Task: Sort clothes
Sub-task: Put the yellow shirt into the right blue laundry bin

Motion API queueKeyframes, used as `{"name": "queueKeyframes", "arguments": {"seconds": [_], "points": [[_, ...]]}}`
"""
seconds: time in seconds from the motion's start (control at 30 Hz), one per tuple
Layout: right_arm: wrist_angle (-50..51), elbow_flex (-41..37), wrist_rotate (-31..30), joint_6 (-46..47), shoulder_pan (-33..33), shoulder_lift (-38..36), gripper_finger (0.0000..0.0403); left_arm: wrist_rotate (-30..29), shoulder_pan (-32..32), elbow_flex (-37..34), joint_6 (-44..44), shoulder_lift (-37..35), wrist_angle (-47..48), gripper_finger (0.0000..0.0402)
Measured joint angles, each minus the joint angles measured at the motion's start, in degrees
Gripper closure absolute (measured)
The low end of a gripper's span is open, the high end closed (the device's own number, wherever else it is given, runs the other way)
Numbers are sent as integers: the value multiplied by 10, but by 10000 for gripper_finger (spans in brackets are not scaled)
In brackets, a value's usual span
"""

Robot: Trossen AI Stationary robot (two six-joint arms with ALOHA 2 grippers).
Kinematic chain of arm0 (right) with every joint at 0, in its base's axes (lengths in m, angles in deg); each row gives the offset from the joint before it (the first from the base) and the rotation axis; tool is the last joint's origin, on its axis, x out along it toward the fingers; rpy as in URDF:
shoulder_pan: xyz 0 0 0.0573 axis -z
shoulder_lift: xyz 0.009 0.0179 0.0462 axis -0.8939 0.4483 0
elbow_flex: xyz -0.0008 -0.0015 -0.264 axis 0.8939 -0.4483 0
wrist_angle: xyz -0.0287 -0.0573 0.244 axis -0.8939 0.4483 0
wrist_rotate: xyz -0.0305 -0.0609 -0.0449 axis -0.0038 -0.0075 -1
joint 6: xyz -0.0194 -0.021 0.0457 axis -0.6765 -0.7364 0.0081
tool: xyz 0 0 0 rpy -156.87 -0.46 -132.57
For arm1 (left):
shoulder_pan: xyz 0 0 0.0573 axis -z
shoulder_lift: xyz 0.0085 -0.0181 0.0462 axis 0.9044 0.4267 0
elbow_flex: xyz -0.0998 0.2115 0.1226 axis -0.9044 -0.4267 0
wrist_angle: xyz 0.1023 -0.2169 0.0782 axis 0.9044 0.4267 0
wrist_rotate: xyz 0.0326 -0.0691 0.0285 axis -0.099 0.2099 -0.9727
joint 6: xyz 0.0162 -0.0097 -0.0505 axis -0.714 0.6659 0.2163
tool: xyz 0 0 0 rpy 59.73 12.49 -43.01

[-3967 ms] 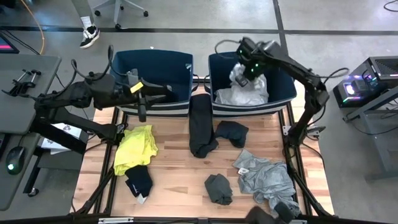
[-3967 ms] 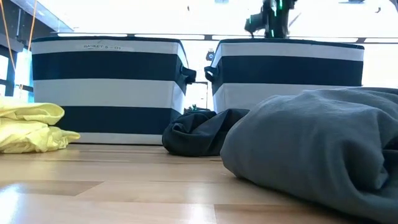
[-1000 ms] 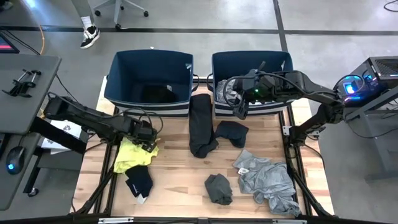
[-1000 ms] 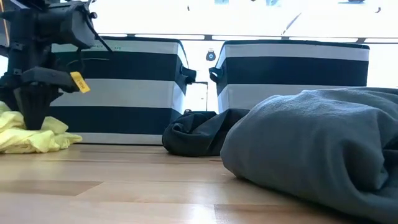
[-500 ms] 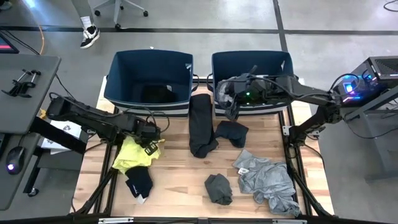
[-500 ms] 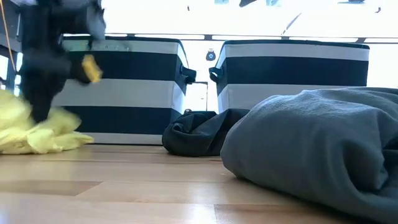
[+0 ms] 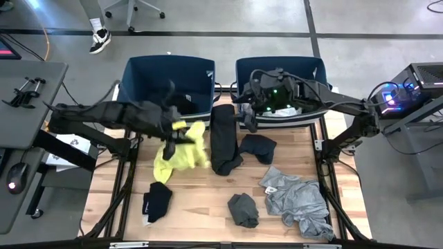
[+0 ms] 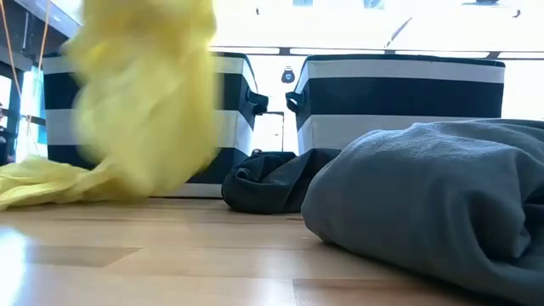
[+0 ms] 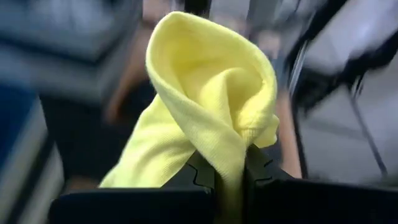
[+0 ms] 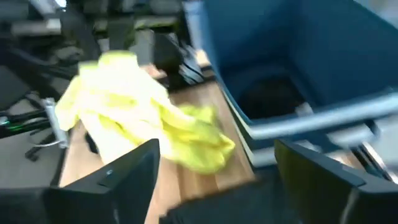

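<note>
My left pincer [image 7: 174, 131] is clamped on the neon yellow garment [image 7: 181, 149], which hangs below it over the worktop [image 7: 201, 200], in front of the left bin [image 7: 138, 69]. My right pincer [image 7: 243, 117] stands apart, holding nothing, just beside the black garment [image 7: 223, 138].

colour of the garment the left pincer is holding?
Neon yellow garment, clamped in the left pincer; clearest in the left wrist view.

You have a grey floor [image 7: 228, 17] crossed by a dark line along the top of the frame, an office chair [image 7: 131, 8] upper left, a desk [image 7: 24, 97] at left, and bright windows [image 8: 340, 21] behind.
</note>
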State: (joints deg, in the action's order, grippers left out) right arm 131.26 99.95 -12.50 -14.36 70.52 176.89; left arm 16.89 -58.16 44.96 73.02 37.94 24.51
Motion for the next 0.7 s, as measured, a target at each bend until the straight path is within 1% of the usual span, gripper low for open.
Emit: {"name": "queueKeyframes", "arguments": {"seconds": [0.07, 0.27, 0.43, 0.5, 0.57, 0.63, 0.7], "points": [[-35, 0, 29, -19, -3, 8, 80, -16, -7, 18, -33, 0, -67, 401], [-155, 0, 96, -36, -16, 43, 75, -18, -41, 31, -100, 3, -296, 401], [-263, 0, 165, -26, -31, 82, 83, -7, -68, 31, -138, 14, -413, 401], [-304, 0, 180, -13, -36, 96, 98, -6, -78, 31, -144, 22, -451, 401], [-335, 0, 190, -1, -40, 110, 123, -5, -88, 31, -145, 27, -485, 401], [-359, 0, 191, 10, -42, 121, 162, -4, -97, 31, -145, 31, -505, 401], [-374, 0, 191, 23, -43, 123, 215, -5, -102, 31, -144, 33, -510, 401]]}}
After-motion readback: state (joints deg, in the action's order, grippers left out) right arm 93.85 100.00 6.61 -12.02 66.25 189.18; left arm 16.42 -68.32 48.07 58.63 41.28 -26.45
